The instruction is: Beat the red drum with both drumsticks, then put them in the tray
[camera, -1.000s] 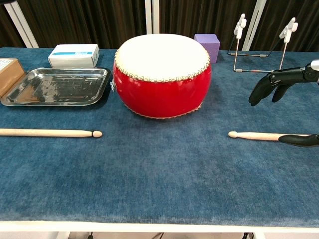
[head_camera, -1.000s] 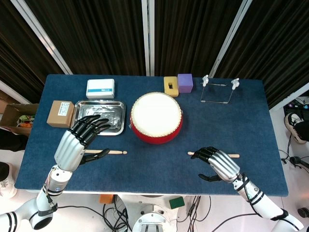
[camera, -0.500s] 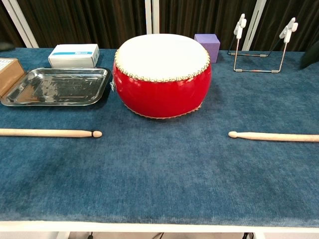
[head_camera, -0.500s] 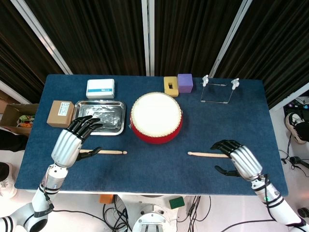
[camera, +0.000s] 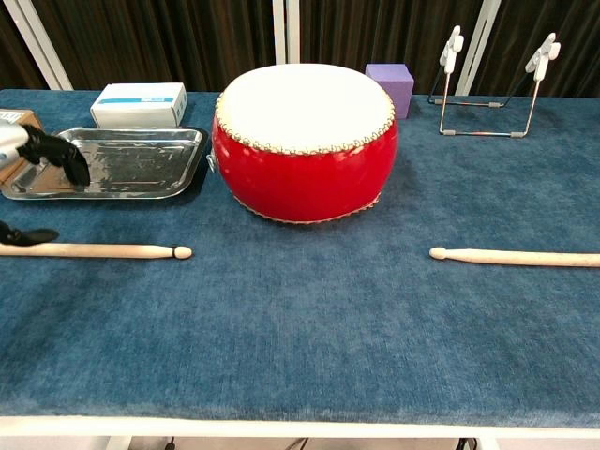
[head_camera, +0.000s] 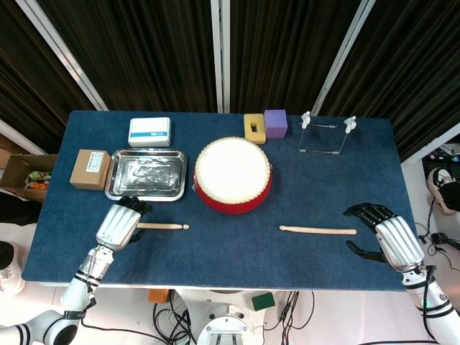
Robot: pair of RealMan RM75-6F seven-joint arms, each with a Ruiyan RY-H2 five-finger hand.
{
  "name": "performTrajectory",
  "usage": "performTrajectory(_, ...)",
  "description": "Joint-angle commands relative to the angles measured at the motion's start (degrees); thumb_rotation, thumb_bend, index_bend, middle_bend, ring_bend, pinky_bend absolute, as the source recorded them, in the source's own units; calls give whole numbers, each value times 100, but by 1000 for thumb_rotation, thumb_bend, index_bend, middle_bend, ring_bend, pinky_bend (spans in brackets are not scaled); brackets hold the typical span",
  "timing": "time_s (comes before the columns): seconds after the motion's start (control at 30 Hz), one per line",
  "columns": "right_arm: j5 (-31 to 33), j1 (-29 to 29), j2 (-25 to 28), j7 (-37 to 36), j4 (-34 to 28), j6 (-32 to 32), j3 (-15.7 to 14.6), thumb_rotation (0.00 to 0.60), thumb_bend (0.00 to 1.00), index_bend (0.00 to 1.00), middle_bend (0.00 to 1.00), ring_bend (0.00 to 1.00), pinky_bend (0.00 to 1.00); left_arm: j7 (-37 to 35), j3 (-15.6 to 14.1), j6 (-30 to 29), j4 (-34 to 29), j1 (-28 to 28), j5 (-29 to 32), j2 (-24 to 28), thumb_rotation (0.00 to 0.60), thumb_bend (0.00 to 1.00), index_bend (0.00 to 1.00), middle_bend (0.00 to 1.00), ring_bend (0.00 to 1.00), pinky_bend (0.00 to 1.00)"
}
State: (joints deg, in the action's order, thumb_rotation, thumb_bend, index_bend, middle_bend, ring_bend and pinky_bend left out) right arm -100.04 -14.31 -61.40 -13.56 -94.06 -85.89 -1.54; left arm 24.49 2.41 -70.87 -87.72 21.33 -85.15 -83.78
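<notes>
The red drum [head_camera: 233,175] with its white skin stands mid-table. Left of it lies the steel tray [head_camera: 146,175], with nothing in it. One drumstick [head_camera: 162,226] lies in front of the tray, and my left hand [head_camera: 121,224] hovers over its butt end. In the chest view its fingers [camera: 54,152] are spread above the stick [camera: 94,250] and the thumb is low beside it, not gripping. The other drumstick [head_camera: 318,230] lies right of the drum. My right hand [head_camera: 388,239] is open just past that stick's butt end, apart from it.
A white box [head_camera: 149,131] and a brown box [head_camera: 90,169] flank the tray. A yellow block [head_camera: 254,126], a purple block [head_camera: 275,122] and a wire stand [head_camera: 327,133] line the back edge. The front edge runs close behind both hands.
My left hand has drawn back from the tray and come down over the left stick's butt end. My right hand has slid right, off the right stick, toward the table's right edge.
</notes>
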Motion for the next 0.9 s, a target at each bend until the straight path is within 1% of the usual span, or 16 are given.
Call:
performTrajectory(0.03,18,-7,-40,-11,27,38,8,600,216,347,342,246,363,246,-9,105,141,-66,329,-219,600,193,404,377,327,353)
performTrajectory(0.23,57,-18,-113,-1,65,124,16,600,216,346,341,246,363,370,35,209,449,-66,628,-498,600,199,409,378,329,373)
performTrajectory(0.33,71,-1,-123,-13,69,113,23,600,216,346,340,246,363,485,62,257,556,-42,745,-567,600,222,427,386,329,386)
performTrajectory(0.43,115,29,-125,-38,87,112,24,600,216,346,341,246,363,572,82,271,594,-50,877,-582,600,240,441,398,329,387)
performTrajectory(0.77,168,56,-165,-103,146,168,20,600,216,346,341,247,363,454,41,349,682,-70,1036,-550,600,288,467,410,329,387)
performTrajectory(0.9,183,57,-178,-124,168,196,22,600,216,347,342,246,363,368,31,395,710,-73,1095,-551,600,328,471,426,330,387)
